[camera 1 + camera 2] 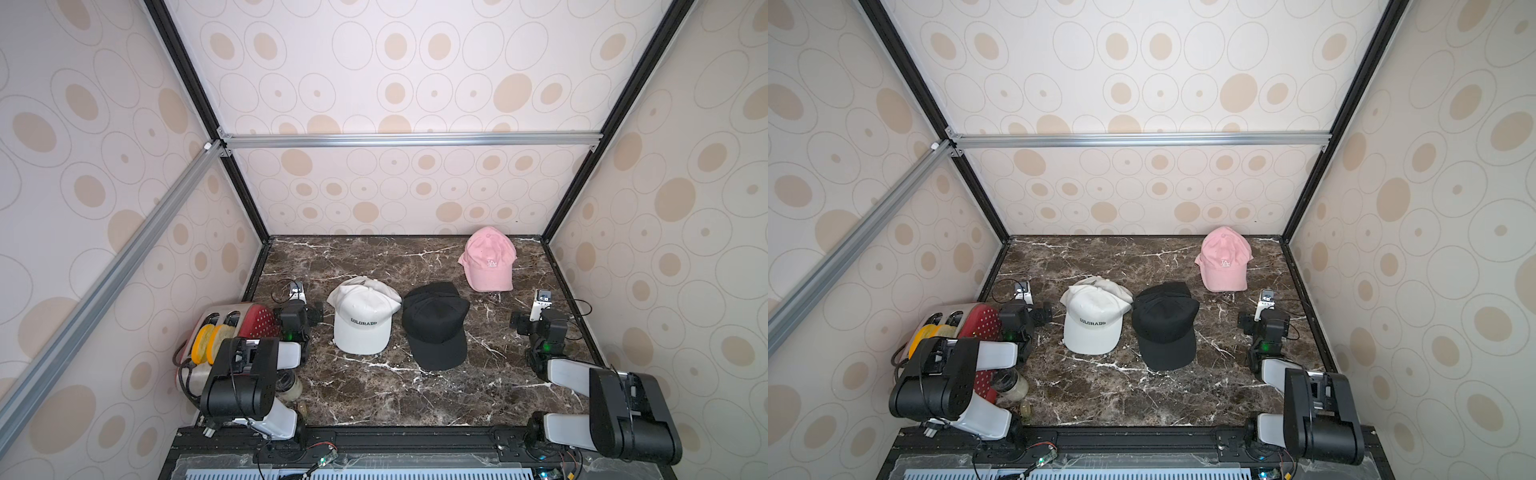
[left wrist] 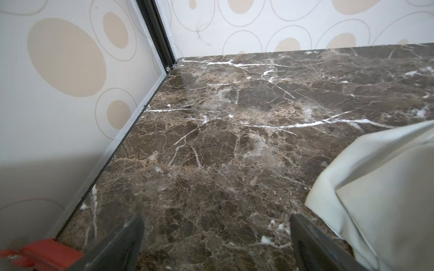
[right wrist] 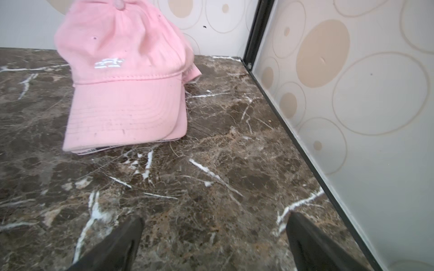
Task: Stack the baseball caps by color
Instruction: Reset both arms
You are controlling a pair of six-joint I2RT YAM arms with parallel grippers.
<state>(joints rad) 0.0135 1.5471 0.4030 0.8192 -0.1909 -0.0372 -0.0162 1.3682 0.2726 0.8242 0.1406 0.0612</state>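
Three piles of baseball caps lie on the marble table [image 1: 374,390]. A white cap lettered "COLORADO" [image 1: 361,320] tops a pile at centre left, with more white fabric showing behind it. A black cap [image 1: 436,324] tops the pile to its right. Two pink caps [image 3: 126,93] lie one on the other at the back right. My left gripper [image 2: 216,219] stands open over bare marble, left of the white cap [image 2: 375,187]. My right gripper [image 3: 217,217] stands open and empty near the right wall, in front of the pink caps [image 1: 488,259].
A red toaster [image 1: 253,324] with yellow and white round pieces [image 1: 208,340] stands at the front left, partly under my left arm. A glass jar [image 1: 291,384] stands in front of it. Patterned walls close in the table on three sides.
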